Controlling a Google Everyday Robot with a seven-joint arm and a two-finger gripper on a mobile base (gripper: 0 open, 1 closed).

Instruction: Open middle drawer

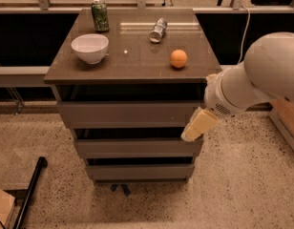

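Gripper (191, 134), state unclear, seemingly just above the right end of the middle drawer (137, 148)

Cabinet top (132, 66), white bowl (89, 47), upright green can (99, 15), toppled silver can (158, 30), orange (178, 58), tool (191, 133) below right edge

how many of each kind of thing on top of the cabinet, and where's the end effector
cans: 2 (green can upright, silver can on its side)
bowls: 1 (white bowl)
fruit: 1 (orange)
total: 4
end effector: by the right end of the middle drawer, just above its front
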